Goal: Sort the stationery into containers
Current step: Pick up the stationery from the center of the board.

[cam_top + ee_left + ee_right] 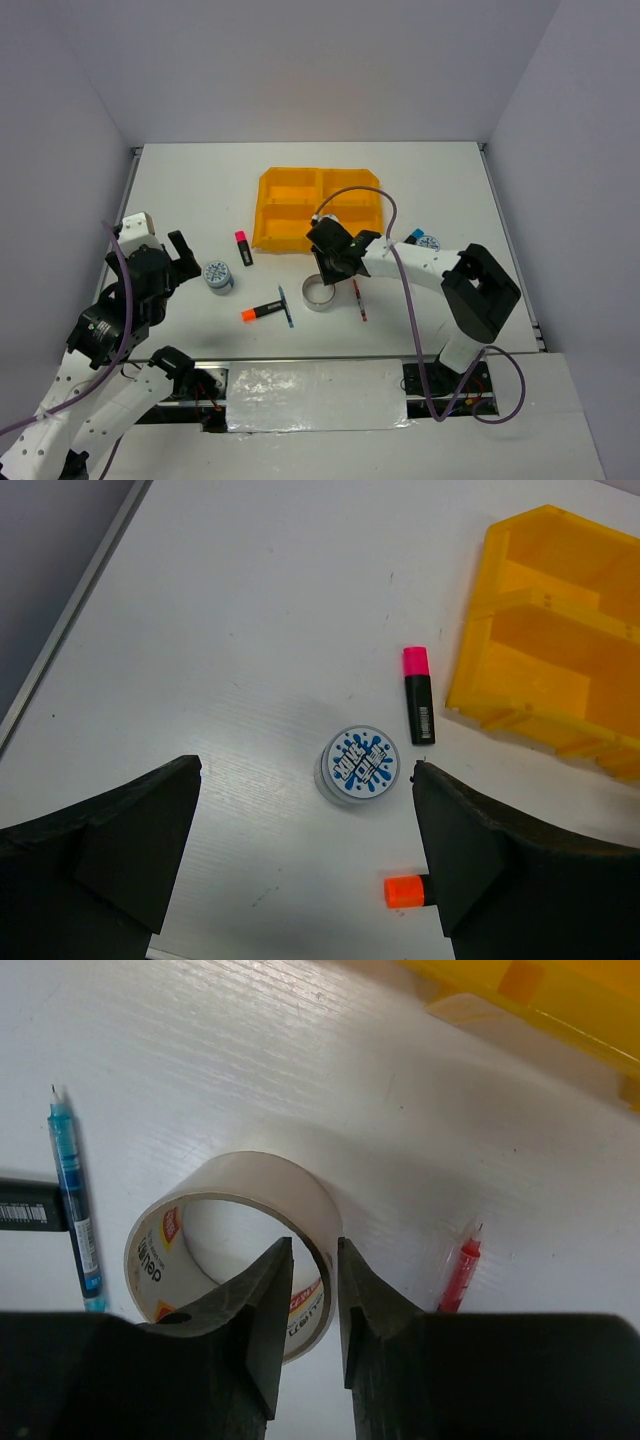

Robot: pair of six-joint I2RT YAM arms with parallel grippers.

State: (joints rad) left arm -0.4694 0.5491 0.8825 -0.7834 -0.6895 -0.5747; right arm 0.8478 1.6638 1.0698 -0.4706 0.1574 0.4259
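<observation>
Top view, worktop white. Orange tray sits at 12 o'clock of centre, four compartments in a two-by-two grid.

Right gripper is down over the silvery ring, which lies on the worktop just at 6 o'clock of the tray's near edge. Right wrist view: the fingers straddle the ring's wall, one inside the hoop and one outside, and stand close together. The wall fills the narrow gap. I cannot tell whether they pinch it yet.

Left gripper hangs above the worktop at 9 o'clock, fingers released and spread wide. Left wrist view: a small round tub with a blue-splash lid stands between them, nearer the right-hand one, untouched.

Loose items, top view:
- Pink-capped marker, just at 9 o'clock of the tray's near-left corner, cap toward 12.
- Round lidded tub, at 7 o'clock of that marker.
- Orange-capped marker, at 9 o'clock of the ring, its black end meeting the blue pen.
- Red pen, just at 3 o'clock of the ring, apart from it.
- Second round lidded tub and a blue marker cap, at 3 o'clock of the tray, partly hidden behind the right arm.
</observation>
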